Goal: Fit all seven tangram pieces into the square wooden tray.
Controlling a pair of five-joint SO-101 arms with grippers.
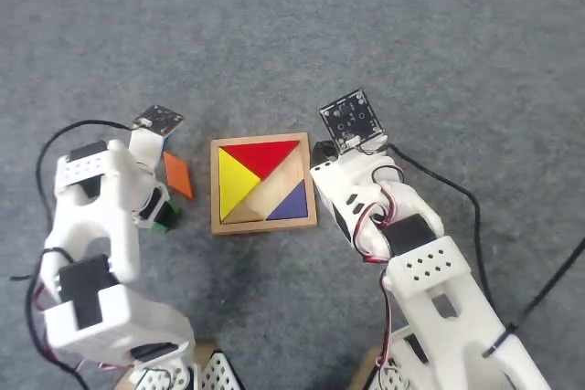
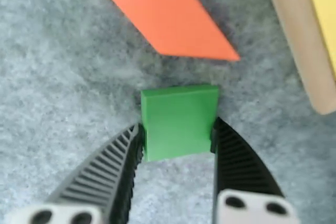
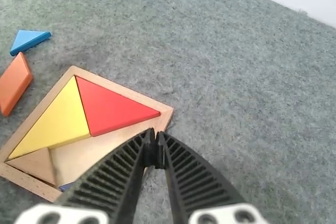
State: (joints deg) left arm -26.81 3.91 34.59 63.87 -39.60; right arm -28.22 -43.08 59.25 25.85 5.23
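Jaws status: your left jaws grip the green square (image 2: 179, 121) at 8 o'clock from the tray (image 1: 263, 226); right jaws sit closed at its 3 o'clock.

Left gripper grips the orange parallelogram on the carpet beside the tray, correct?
No. The left gripper clasps the green square, not the orange parallelogram, which lies free just beyond it. The left wrist view shows this. The square is on the carpet beside the tray, as stated.
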